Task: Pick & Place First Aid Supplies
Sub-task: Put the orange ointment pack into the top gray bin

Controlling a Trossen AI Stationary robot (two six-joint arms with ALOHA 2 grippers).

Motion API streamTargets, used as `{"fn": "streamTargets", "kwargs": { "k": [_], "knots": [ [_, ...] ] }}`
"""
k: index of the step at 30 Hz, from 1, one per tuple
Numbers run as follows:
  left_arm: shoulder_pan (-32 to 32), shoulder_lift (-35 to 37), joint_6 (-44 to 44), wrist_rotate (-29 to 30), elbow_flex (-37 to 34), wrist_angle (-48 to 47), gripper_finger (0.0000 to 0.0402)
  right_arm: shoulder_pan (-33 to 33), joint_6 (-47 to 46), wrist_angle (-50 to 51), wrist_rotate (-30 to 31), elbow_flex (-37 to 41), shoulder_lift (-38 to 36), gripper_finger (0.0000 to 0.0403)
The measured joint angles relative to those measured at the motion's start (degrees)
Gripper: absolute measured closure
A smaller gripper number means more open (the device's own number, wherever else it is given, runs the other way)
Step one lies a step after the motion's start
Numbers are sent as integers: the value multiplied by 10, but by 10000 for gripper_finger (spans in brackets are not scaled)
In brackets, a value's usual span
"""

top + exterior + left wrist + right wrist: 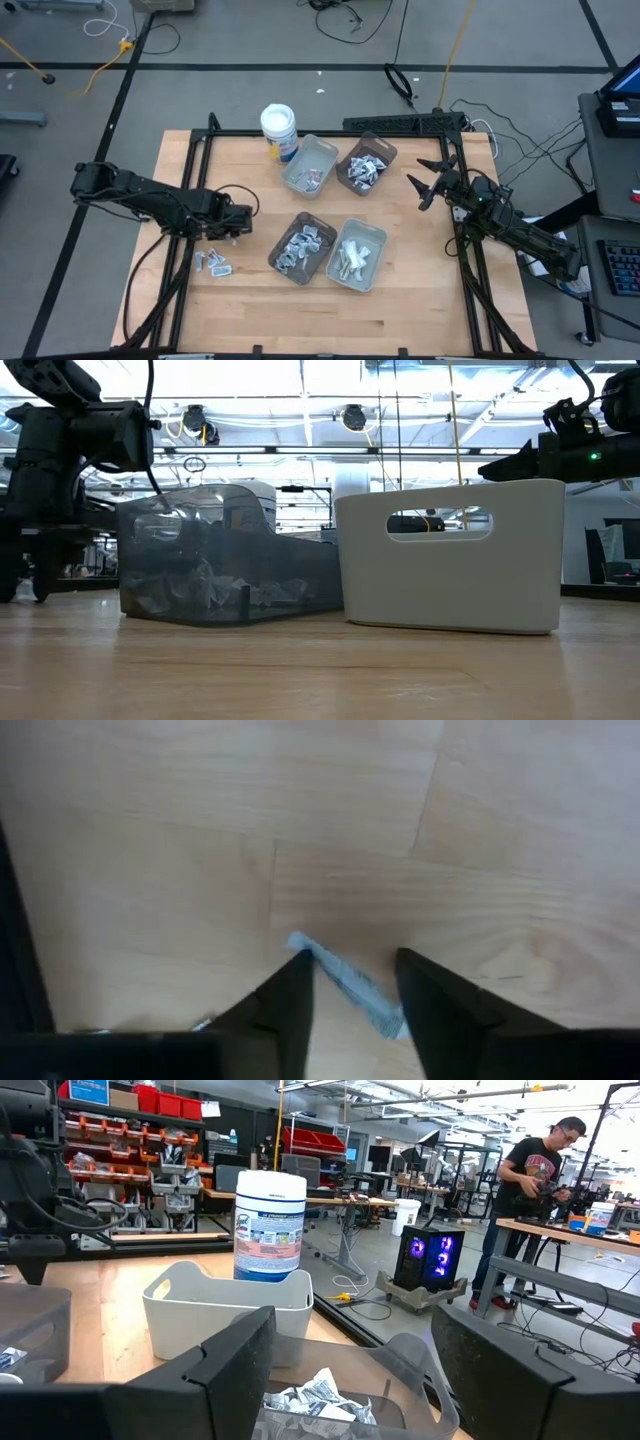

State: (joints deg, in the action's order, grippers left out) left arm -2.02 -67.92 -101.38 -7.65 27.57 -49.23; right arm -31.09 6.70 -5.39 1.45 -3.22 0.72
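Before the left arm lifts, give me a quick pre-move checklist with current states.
1. Bluish packet sits between the left tool fingers: ok.
2. Tool fully clamped on the packet: not yet; a gap shows beside it.
3. Other loose packets lie apart from the tool: ok.
4. Right tool open and parked away from the left arm, right of the trays: ok.
5. Which tray this packet belongs in: cannot tell.
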Motion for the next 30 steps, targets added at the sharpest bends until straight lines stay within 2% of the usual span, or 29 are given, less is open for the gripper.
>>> {"fn": "streamTargets", "kwargs": {
  "k": [5,11,18,25,30],
  "knots": [
    [0,0,21,0,0,-1,323,0,0,0,0,0,0,140],
    [0,1,67,-6,-1,-1,390,0,0,0,0,0,0,140],
    [0,8,159,-57,23,-6,388,0,0,0,0,0,0,140],
    [0,8,285,-54,103,-7,392,0,0,0,0,0,0,140],
    [0,9,320,-45,159,-34,398,0,0,0,0,0,0,140]
  ]
}}
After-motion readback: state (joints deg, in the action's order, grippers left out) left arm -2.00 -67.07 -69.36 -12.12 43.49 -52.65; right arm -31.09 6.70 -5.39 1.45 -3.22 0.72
